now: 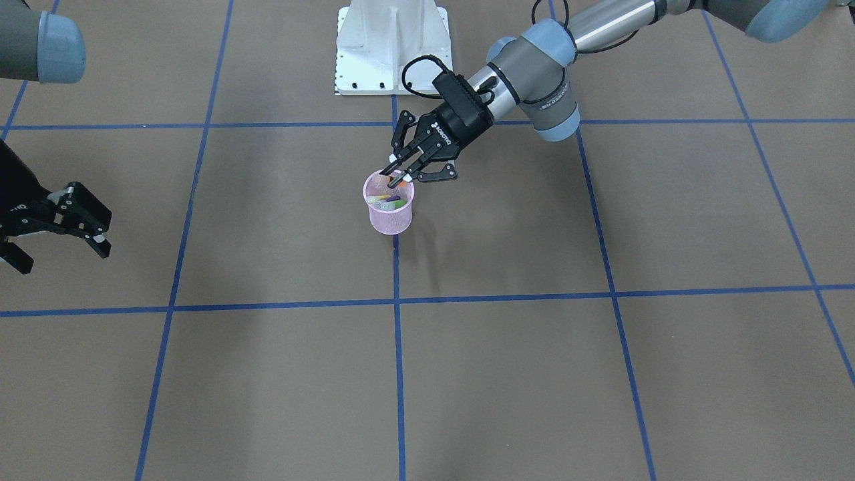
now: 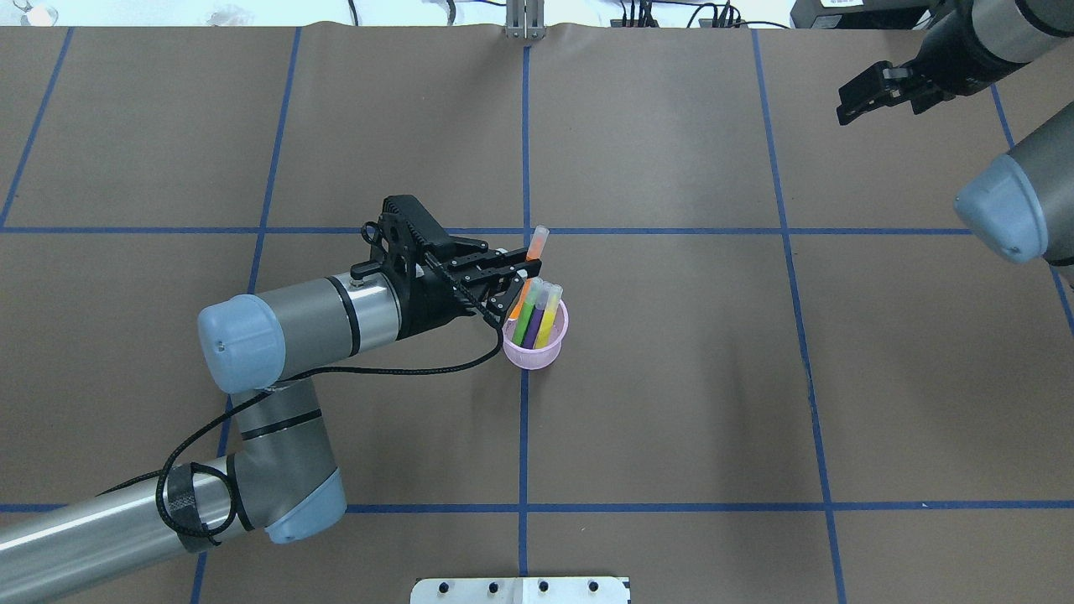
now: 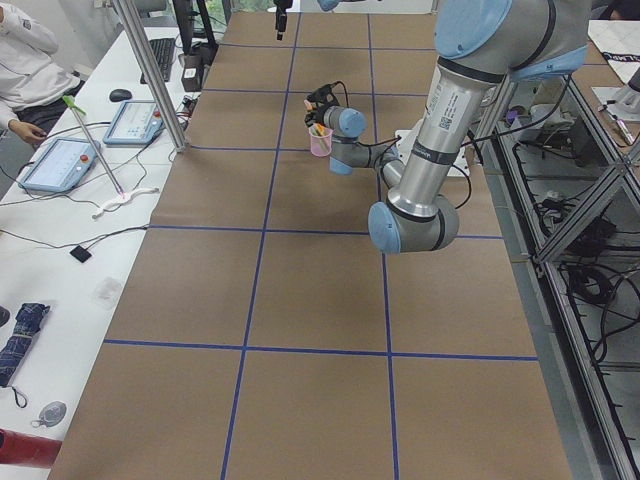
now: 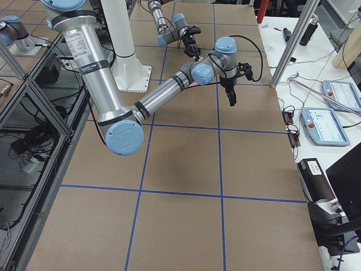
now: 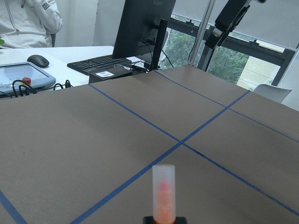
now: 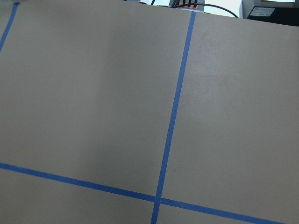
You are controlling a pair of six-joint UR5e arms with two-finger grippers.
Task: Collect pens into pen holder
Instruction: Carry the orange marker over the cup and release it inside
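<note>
Standing at a slight tilt between the fingers of the left claw point(image 2: 515, 285), a slim orange pen with a pale translucent cap point(image 2: 537, 242) has its cap end poking out past the fingertips, while its lower end reaches down to the rim of a small round pink wire-mesh pen holder point(image 2: 537, 354). The claw is closed down to the width of that pen and has it by the middle of its body. In the left wrist view the capped end rises upright at the bottom centre of the picture. The cup sits just below and in front of the fingertips, and whether the claw touches its rim I cannot tell.

Three more pens lean together inside the cup, cap ends up and tilted away from the claw: a green one point(image 2: 525, 322) nearest the held pen, then a purple one point(image 2: 534, 329), then a yellowish one point(image 2: 548, 327) farthest out.

The cup stands upright on a brown paper-covered surface point(image 2: 671, 377) crossed by blue tape lines – right on one of those lines.

The right claw point(image 1: 63, 259) hangs well apart from the left one and the cup, near the surface's far side, with its fingers spread wide and nothing between them – its wrist view shows only brown paper and tape.
</note>
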